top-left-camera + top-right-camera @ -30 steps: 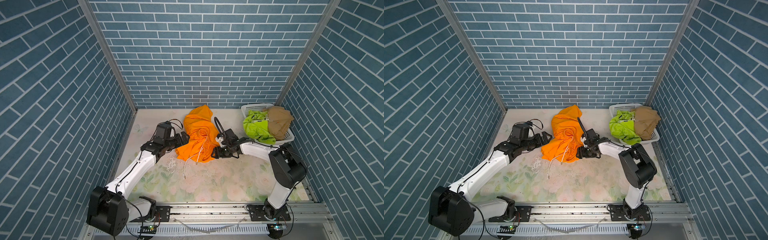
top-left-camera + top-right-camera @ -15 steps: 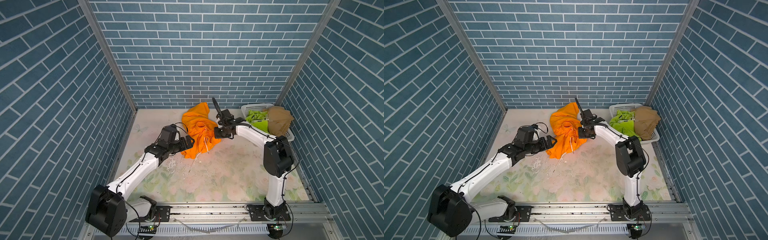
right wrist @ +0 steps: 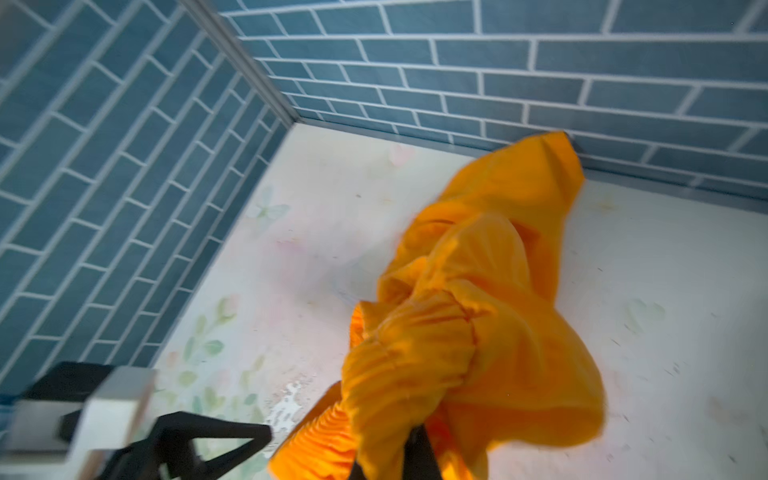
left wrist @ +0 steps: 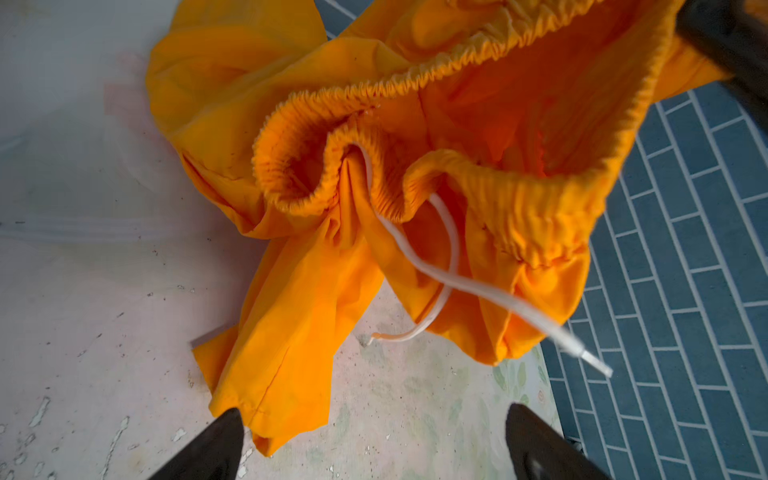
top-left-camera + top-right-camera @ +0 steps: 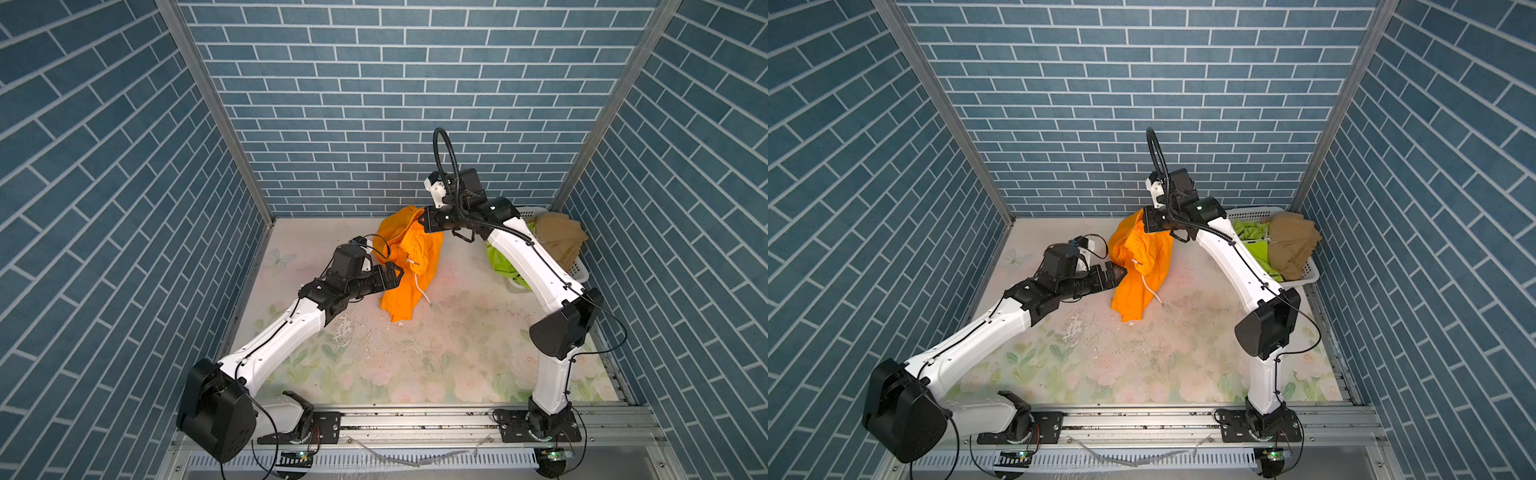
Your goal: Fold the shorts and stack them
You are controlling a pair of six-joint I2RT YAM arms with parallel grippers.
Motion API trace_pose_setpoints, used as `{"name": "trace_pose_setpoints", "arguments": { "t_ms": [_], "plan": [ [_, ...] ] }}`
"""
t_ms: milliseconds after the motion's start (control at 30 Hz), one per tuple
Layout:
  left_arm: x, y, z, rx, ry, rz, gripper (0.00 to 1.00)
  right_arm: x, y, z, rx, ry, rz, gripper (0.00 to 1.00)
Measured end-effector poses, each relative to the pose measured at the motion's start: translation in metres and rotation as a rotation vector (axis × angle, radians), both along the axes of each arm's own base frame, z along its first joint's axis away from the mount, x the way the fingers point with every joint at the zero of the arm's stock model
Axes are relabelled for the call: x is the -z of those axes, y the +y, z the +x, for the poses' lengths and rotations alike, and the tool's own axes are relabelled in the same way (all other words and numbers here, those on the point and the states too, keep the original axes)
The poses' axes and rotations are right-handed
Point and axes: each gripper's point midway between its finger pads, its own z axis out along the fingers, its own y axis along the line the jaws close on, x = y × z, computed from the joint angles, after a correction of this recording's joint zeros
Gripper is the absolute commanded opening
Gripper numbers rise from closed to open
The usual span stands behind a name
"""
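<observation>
Raj: Blue brick walls (image 5: 374, 104), floral desk (image 5: 415, 353). Right side status?

Kim: Your right end effector (image 5: 423, 219) is clamped together on the elastic waistband of the orange shorts (image 5: 409, 266) and holds it up off the desk near the back wall. In your right wrist view the cloth bunches over the fingers (image 3: 417, 451).

Raj: Left?

Kim: Your left end effector (image 5: 395, 274) has its jaws wide apart with nothing in them. It sits just beside the hanging shorts. Can't tell if it touches the cloth. In your left wrist view one fingertip (image 4: 224, 432) is right at the lower hem, and a white cord (image 4: 457, 282) dangles from the waistband.

Raj: Rest of the cloth?

Kim: The orange pair drapes down from the grip and its lower hem reaches the desk. The green shorts (image 5: 1254, 249) and tan shorts (image 5: 1289, 241) lie side by side in the white basket (image 5: 1308, 274) at the back right corner, with the green pair partly hidden behind your right arm.
</observation>
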Motion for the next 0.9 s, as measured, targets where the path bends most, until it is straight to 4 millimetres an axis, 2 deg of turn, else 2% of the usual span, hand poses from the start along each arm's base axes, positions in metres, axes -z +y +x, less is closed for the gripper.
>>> {"name": "trace_pose_setpoints", "arguments": {
  "t_ms": [67,133,200,267,300,400,467,600,667,767,900],
  "plan": [
    [-0.005,0.002,0.0,-0.012,-0.015,-0.006,1.0,0.0,0.017,-0.001,-0.048,0.016,0.024,0.24],
    [-0.007,0.005,-0.001,-0.023,-0.024,-0.008,0.99,0.023,0.031,-0.001,-0.094,0.056,0.004,0.38],
    [-0.005,0.008,-0.003,-0.033,-0.025,-0.005,1.0,0.064,0.033,-0.006,-0.114,0.141,-0.044,0.55],
    [0.0,0.011,-0.005,-0.042,-0.019,0.004,1.0,0.111,0.024,-0.015,-0.11,0.237,-0.102,0.71],
    [0.004,0.013,-0.007,-0.046,-0.012,0.009,1.0,0.133,0.015,-0.022,-0.1,0.283,-0.123,0.76],
    [0.018,0.017,-0.01,-0.055,0.015,0.029,0.99,0.173,-0.018,-0.046,-0.06,0.39,-0.173,0.8],
    [0.024,0.018,-0.011,-0.056,0.028,0.037,1.0,0.176,-0.035,-0.059,-0.039,0.399,-0.179,0.87],
    [0.031,0.016,-0.011,-0.052,0.043,0.039,1.0,0.165,-0.071,-0.077,0.019,0.339,-0.135,0.92],
    [0.038,0.014,-0.009,-0.046,0.056,0.044,1.0,0.173,-0.081,-0.082,0.041,0.341,-0.116,0.93],
    [0.06,0.01,-0.006,-0.034,0.103,0.074,1.0,0.211,-0.089,-0.087,0.075,0.39,-0.123,0.94],
    [0.096,0.008,-0.008,-0.014,0.197,0.131,1.0,0.262,-0.1,-0.104,0.119,0.492,-0.149,0.94]
  ]
}}
